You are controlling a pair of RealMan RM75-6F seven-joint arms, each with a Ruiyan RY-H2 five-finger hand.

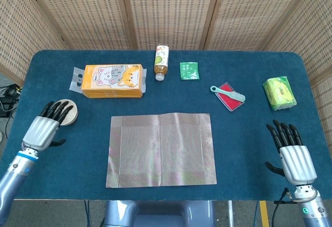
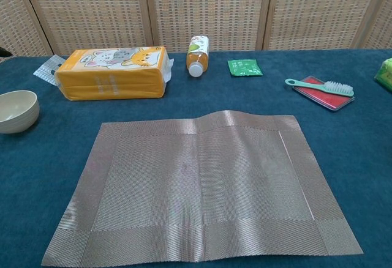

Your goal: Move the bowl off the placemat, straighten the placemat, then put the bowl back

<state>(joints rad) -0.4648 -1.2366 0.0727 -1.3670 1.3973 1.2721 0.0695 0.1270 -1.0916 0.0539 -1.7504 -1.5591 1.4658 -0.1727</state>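
Placemat (image 1: pixel 162 150) flat and square at lower centre of head view, bare, so prob. ready for bowl's return. Bowl (image 2: pixel 17 111) parked off mat at mid left, left hand (image 1: pixel 45 126) over it w/ fingers spread, holding nothing, apparently positioned for the pickup. Right hand (image 1: pixel 291 152) idle at lower right, fingers apart, nothing held.

A table (image 1: pixel 259 149) covered in deep blue, felt-like cloth with rounded far corners fills most of the head view. Behind it stands a folding screen (image 1: pixel 171 9) of pale woven rattan panels set in light wooden frames, angled inward at both sides and closing off the whole background. In the chest view the same screen (image 2: pixel 208 5) runs straight across the top. Below the table's near edge, a strip of grey floor (image 1: pixel 244 214) shows. At far left, dark cables (image 1: pixel 8 100) lie on the floor. Lighting is even and soft.
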